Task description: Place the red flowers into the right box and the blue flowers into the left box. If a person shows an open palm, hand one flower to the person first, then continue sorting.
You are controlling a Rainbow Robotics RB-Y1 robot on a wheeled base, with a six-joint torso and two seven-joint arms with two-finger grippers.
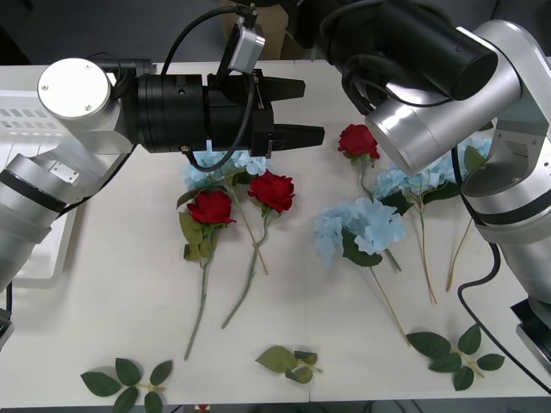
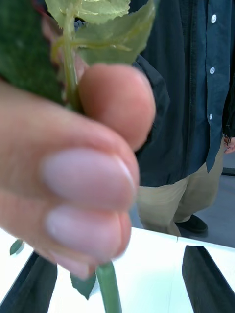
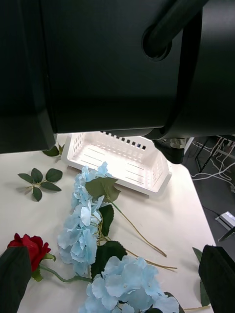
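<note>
Person's hand [image 2: 73,186] pinches the flower stem [image 2: 108,288]. Right gripper [image 2: 122,281] beneath that hand, jaws wide, gripping nothing: I'd close on the stem to take it. Left gripper [image 1: 288,112] waits, jaws apart, empty.

No legible text or labels anywhere.

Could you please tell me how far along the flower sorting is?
Nothing looks sorted: the white box is empty. In hand is the handover: a person's fingers grip a stem at the open right hand. Left: three red flowers and the blue flowers lie on the table, near the open left hand.
</note>
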